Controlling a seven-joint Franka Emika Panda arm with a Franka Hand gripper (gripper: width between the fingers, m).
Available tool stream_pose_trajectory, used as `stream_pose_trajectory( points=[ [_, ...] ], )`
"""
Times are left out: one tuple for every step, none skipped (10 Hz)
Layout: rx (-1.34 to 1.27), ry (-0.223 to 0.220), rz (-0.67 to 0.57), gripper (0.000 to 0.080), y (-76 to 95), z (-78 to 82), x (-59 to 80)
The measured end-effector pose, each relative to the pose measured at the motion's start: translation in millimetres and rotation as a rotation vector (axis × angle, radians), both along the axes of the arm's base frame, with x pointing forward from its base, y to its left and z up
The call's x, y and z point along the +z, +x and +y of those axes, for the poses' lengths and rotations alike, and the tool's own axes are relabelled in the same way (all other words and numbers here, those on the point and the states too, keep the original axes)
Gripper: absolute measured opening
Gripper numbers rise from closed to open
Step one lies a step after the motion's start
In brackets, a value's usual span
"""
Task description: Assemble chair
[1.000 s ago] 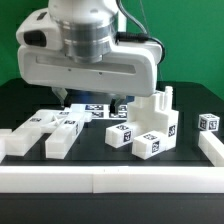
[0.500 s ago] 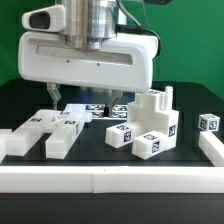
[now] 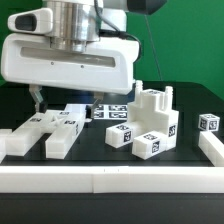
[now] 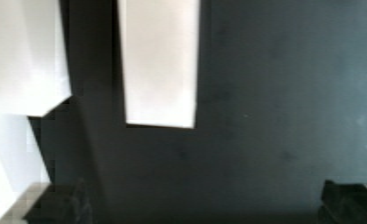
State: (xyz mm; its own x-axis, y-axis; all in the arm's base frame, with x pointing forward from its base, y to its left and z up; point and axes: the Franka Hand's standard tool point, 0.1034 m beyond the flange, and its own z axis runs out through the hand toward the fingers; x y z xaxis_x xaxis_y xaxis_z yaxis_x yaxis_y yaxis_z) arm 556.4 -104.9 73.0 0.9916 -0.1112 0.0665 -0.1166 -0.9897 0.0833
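Green backdrop (image 3: 190, 40) behind, black tabletop (image 3: 190, 105) below, and the chair is lying about it in loose white pieces. Two joined bars (image 3: 60, 138) are resting toward the tabletop's edge on the exterior view's left, just behind the rail (image 3: 110, 180) that is running along the near edge. A stepped block (image 3: 150, 120) is sitting near the middle, and a small cube (image 3: 207, 122) is standing well apart by the edge on the exterior view's right.

I am judging that the arm is lining up to pick the joined pair. To do that well it should be centring the gap over a single bar and squaring the fingers (image 4: 55, 203) to its long sides. Then it should be coming straight down, so that neither finger is nudging the other bar joined to it.

The gripper (image 4: 205, 203) is hanging above the bars, its jaws standing spread wide — holding nothing, touching nothing. In the wrist view a bar is showing beneath the camera, not yet between the fingers.
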Motion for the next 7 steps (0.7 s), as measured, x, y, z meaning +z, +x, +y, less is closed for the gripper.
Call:
stream_pose_trajectory(
  points=[
    [0.0,0.0,-0.001,0.0649,0.8,0.9,0.4],
    [0.001,0.0,-0.001,0.0649,0.7,1.1,0.1],
    [0.001,0.0,0.0,0.0649,0.6,0.9,-0.1],
    [0.0,0.0,0.0,0.0649,0.5,0.8,-0.2],
    [-0.005,0.006,0.003,0.0649,-2.2,-0.4,-1.1],
    [-0.047,0.043,0.007,0.0649,-12.6,-5.8,-4.3],
    [-0.056,0.057,0.016,0.0649,-22.9,-9.4,-8.7]
  ],
)
